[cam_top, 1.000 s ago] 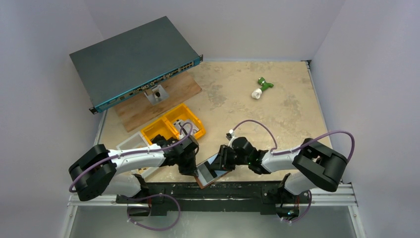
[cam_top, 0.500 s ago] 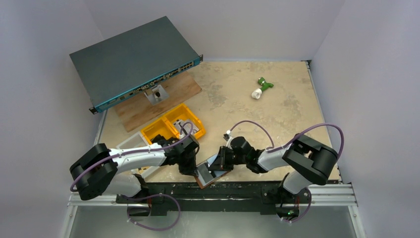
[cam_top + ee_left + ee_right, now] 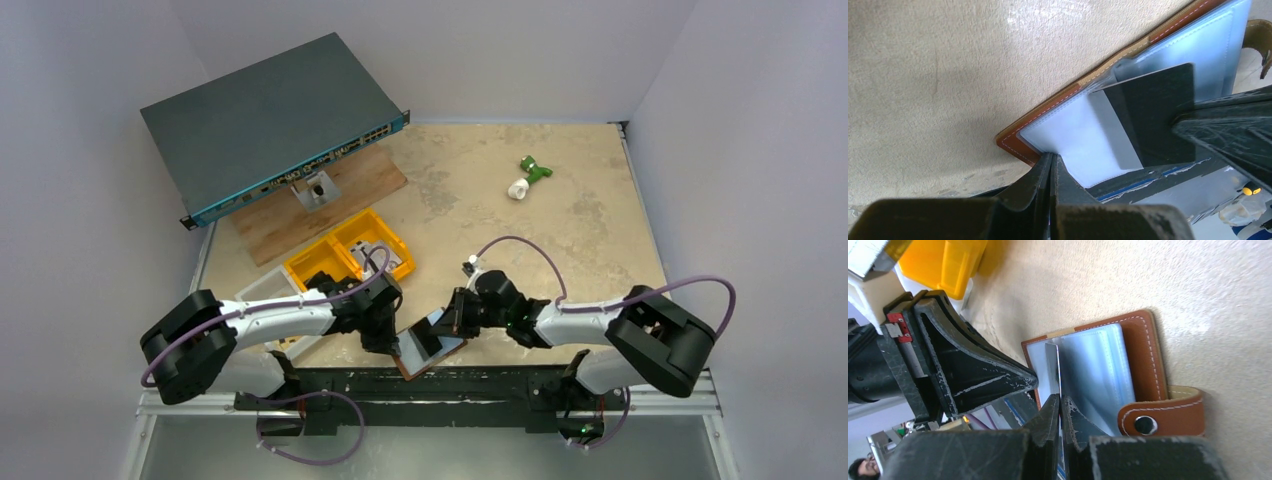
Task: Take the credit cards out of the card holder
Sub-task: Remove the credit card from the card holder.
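The brown card holder (image 3: 425, 352) lies open by the table's front edge, its snap tab (image 3: 1158, 419) on the right. My left gripper (image 3: 392, 345) is shut on the left edge of its left clear sleeve (image 3: 1050, 159), next to the brown leather edge (image 3: 1015, 142). My right gripper (image 3: 447, 325) is shut on one credit card (image 3: 1052, 367), which stands on edge over the sleeves and partly out of them. In the left wrist view that card (image 3: 1153, 117) looks dark, with the right fingers (image 3: 1228, 132) on it. Other cards are hidden.
A yellow bin (image 3: 350, 255) and a white tray (image 3: 268, 290) stand just behind my left arm. A network switch (image 3: 270, 120) rests on a wood board (image 3: 330, 200) at back left. A green-and-white part (image 3: 527, 175) lies at back right.
My right gripper first pushed a little left into the holder, then shut on the card and drew back slightly to the right. Its elbow swung right. The left arm held still.
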Available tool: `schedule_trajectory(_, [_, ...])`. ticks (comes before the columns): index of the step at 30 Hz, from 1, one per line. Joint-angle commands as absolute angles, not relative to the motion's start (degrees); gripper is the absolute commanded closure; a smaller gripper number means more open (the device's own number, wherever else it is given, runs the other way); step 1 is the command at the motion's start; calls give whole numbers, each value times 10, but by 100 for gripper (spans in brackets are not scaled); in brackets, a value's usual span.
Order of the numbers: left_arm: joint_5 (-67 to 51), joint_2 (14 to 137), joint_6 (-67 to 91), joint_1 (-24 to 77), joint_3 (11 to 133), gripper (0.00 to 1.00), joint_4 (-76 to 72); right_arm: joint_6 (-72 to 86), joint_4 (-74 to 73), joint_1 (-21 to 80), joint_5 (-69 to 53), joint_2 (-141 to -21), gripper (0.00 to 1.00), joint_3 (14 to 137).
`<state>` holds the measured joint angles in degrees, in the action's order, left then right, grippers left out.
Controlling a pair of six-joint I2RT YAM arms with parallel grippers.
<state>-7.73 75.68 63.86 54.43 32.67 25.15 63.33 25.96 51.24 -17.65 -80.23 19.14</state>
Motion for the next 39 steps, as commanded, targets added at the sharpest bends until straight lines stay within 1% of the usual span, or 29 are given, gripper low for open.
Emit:
schedule_trajectory(1, [-29, 762, 615, 545, 305, 100, 294, 606, 206, 499, -137, -762, 100, 188])
schedule_trajectory(14, [-29, 730, 587, 545, 367, 100, 315, 598, 160, 493, -130, -719, 100, 203])
schedule_trajectory(15, [-29, 723, 584, 545, 376, 98, 321, 599, 156, 493, -130, -715, 100, 205])
schedule_trajectory(16, [-27, 714, 583, 545, 386, 93, 328, 600, 153, 492, -129, -710, 100, 206])
schedule_trajectory(18, [-24, 692, 581, 545, 400, 79, 339, 602, 142, 490, -129, -698, 100, 211])
schedule_trajectory(21, [-23, 660, 578, 541, 413, 56, 351, 609, 131, 485, -131, -681, 100, 217])
schedule_trajectory(23, [-34, 639, 576, 531, 411, 48, 350, 616, 128, 480, -136, -669, 100, 220])
schedule_trajectory(25, [-49, 615, 575, 519, 403, 37, 340, 623, 130, 473, -141, -656, 100, 221])
schedule_trajectory(27, [-68, 593, 575, 502, 392, 34, 329, 629, 131, 464, -147, -646, 100, 221])
schedule_trajectory(32, [-112, 546, 577, 471, 361, 34, 277, 658, 172, 443, -190, -631, 100, 209])
schedule_trajectory(39, [-181, 521, 615, 446, 310, 34, 172, 746, 304, 436, -246, -630, 100, 187])
